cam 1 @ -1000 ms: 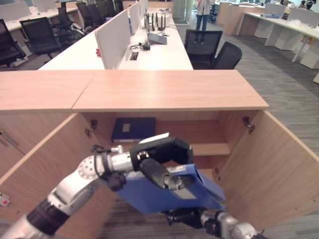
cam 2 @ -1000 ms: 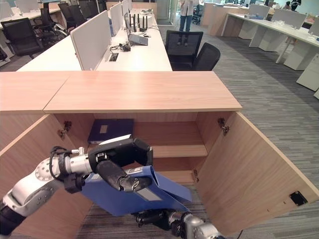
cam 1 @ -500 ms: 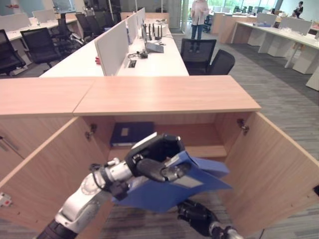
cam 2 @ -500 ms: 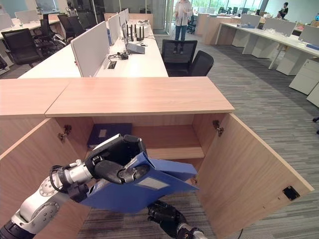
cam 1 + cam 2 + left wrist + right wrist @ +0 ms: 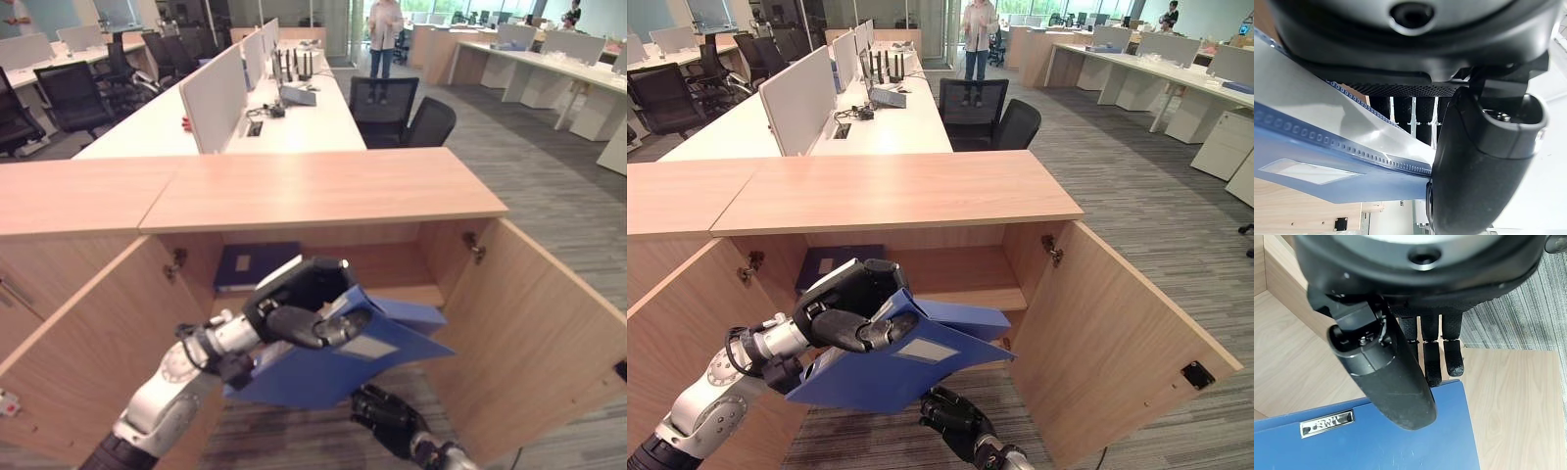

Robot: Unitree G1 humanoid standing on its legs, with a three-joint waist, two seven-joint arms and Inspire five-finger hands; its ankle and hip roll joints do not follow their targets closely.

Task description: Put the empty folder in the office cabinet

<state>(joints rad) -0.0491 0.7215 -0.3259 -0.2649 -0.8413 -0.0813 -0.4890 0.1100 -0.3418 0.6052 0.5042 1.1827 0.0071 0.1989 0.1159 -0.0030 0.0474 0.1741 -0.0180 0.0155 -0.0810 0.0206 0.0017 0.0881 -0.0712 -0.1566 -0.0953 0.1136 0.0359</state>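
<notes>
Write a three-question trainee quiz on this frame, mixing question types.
1. True or false: both cabinet doors are open.
2. Which hand grips the blue folder? A) left hand B) right hand C) neither
3. Fill in: a dark blue binder lies on the cabinet's upper ____.

Key: 1 true; 2 A; 3 shelf. The right hand sits below the folder with fingers relaxed.

Open-plan office under bright, even light. Grey striped carpet (image 5: 1136, 186) underfoot. Long white desk (image 5: 887, 122) beyond, split by a pale partition screen (image 5: 803, 93). Black office chairs (image 5: 1004, 113) at its end, more at left. Further white desks (image 5: 1176, 83) to the right. A person (image 5: 977, 44) standing far back.
</notes>
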